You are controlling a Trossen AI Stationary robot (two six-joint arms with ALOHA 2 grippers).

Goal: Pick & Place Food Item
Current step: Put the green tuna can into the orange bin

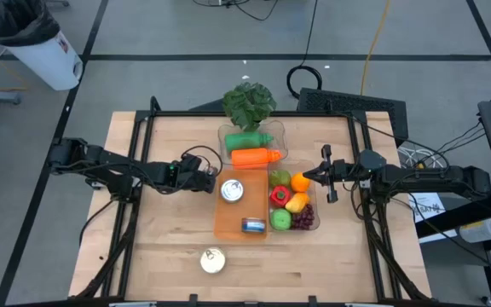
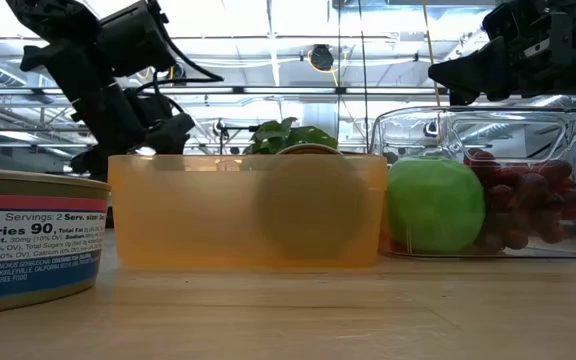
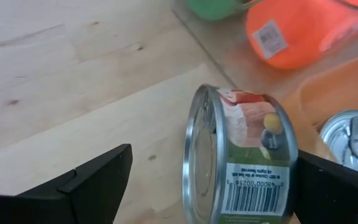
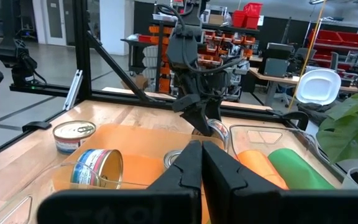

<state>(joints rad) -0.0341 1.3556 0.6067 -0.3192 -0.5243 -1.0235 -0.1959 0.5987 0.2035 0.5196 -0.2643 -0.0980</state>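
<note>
a wooden table seen from above, with an orange tray [image 1: 228,223] at its centre as the landmark. the left gripper [image 1: 210,182] hovers just off the tray's left edge near its far corner, fingers spread wide. in the left wrist view a small food can [image 3: 244,158] sits on its side between those fingers, with a clear gap showing beside one finger. this looks like the moment of letting the can go into the tray, or lining up before closing; which one cannot be told.

inside the tray, one can [image 1: 232,190] stands upright with its pull-tab lid up, near the far end, and another can [image 1: 254,225] lies on its side near the front right corner. a further can [image 1: 213,260] stands on the bare table in front of the tray, likely waiting its turn.

touching the tray's right side is a clear container [image 1: 311,203] of fruit: an orange, a red and a yellow pepper, a green apple and grapes. beyond the tray's far end a second clear bin [image 1: 280,130] holds a green bottle [image 1: 247,141] and an orange bottle [image 1: 256,157], with a leafy plant [image 1: 248,101] behind.

the right gripper [image 1: 324,176] waits to the right of the fruit container, fingers pressed together and empty. the upright can leaves room for about one more can to its right in the tray's far end.
</note>
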